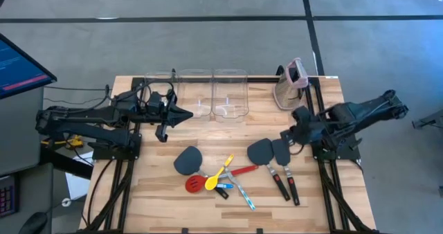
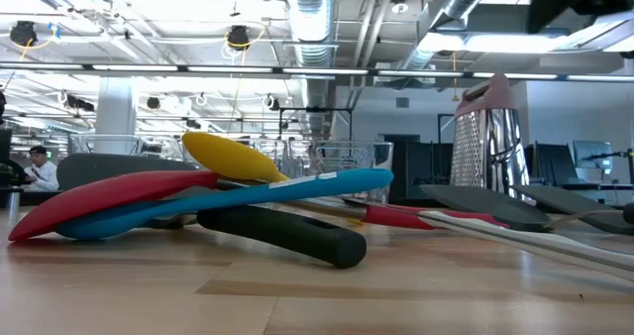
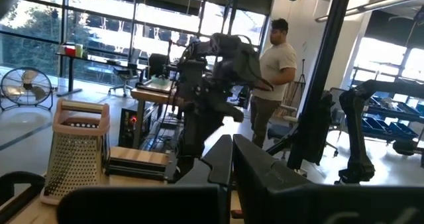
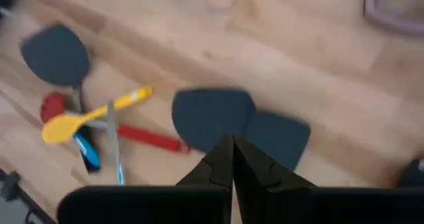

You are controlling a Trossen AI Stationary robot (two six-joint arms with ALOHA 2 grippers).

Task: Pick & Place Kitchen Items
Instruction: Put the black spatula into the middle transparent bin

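The utensils lie flat on the wooden table. One dark grey spatula (image 1: 187, 160) lies left of a small heap: red slotted spoon (image 1: 194, 184), yellow spoon (image 1: 220, 173), blue spoon (image 1: 223, 187) and thin silvery-green tools (image 1: 243, 194). Two more spatulas (image 1: 261, 149) (image 1: 280, 149) lie side by side, heads overlapping, as the right wrist view (image 4: 213, 114) shows. My right gripper (image 1: 285, 136) (image 4: 232, 144) is shut and hangs well above these two heads. My left gripper (image 1: 185, 114) (image 3: 232, 161) is shut and empty, held level in front of the bins.
Three clear plastic bins (image 1: 195, 92) stand in a row at the table's far edge. A beige grater with a pink top (image 1: 291, 82) stands at the far right. Bare wood lies between bins and utensils. A person (image 3: 275, 71) stands in the room beyond the table.
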